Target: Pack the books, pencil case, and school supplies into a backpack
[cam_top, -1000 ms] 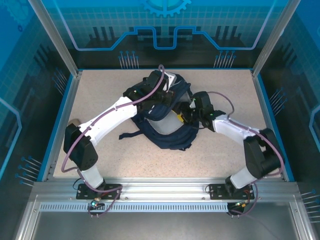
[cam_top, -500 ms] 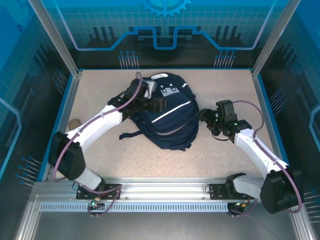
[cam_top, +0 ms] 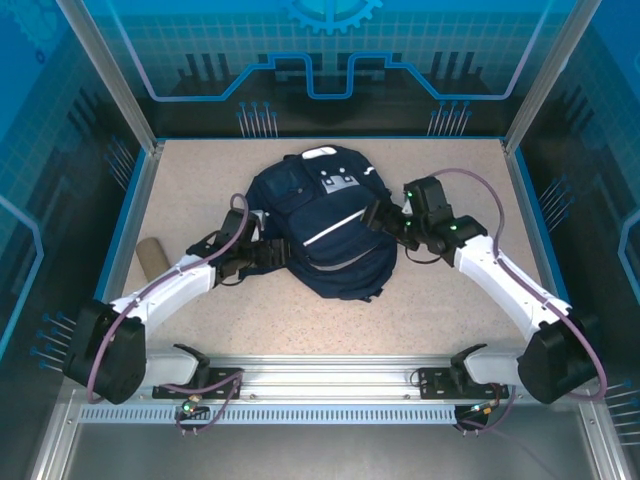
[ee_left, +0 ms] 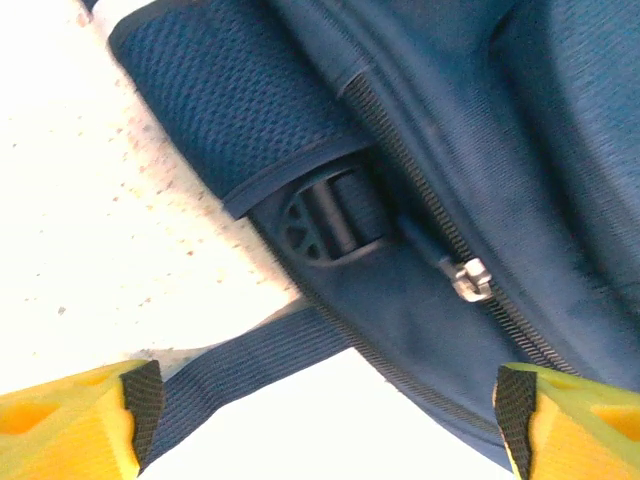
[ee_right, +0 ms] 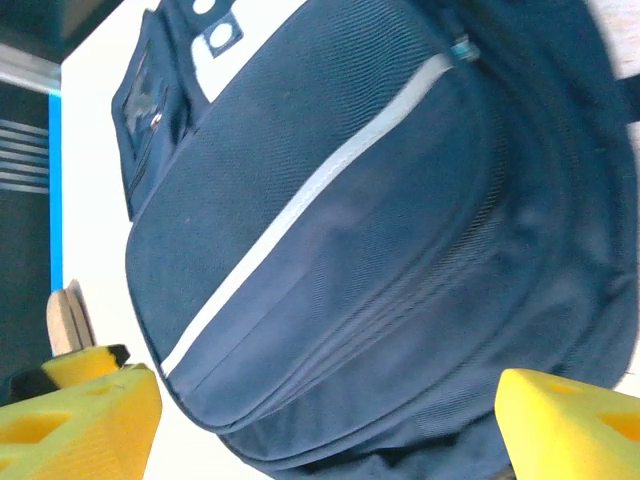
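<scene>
The backpack (cam_top: 330, 225) lies mid-frame from above, still unzipped; the pencil case (cam_top: 150, 257) sits at far left. Your left gripper (ee_left: 328, 405) and right gripper (ee_right: 330, 400) gape wide, empty — pinch the zip pull (ee_left: 470, 278) squarely with the left, steadying the fabric with the right.

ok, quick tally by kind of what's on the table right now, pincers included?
backpack: 1
pencil case: 1
pincers: 2, the left pincer and the right pincer, both open and holding nothing
Total: 4
</scene>
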Available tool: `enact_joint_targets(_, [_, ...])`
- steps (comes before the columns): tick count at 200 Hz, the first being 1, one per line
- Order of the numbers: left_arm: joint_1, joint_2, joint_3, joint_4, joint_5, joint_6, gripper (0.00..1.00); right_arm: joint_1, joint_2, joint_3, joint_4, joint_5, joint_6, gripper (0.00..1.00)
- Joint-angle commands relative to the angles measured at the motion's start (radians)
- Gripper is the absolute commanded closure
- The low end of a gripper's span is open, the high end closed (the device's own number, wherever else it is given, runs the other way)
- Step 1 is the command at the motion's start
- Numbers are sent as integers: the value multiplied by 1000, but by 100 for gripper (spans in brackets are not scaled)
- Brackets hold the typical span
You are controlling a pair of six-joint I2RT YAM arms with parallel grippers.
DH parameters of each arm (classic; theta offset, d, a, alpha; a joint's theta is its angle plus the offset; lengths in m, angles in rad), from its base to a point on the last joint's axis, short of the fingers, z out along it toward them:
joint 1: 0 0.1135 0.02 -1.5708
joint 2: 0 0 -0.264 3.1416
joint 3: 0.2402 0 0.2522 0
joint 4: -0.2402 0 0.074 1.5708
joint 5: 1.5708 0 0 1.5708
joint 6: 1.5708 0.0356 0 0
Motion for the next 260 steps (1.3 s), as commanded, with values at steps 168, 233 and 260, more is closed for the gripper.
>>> enact_joint_targets(168, [10, 238, 151, 256, 270, 181, 50, 98, 97, 73, -41, -17, -28, 12])
enact_joint_targets(233, [39, 267, 114, 410, 439, 202, 52, 97, 96, 70, -45, -12, -28, 13])
enact_joint_targets(260, [40, 293, 116, 439, 439, 221, 50, 96, 96, 73, -51, -6, -29, 13])
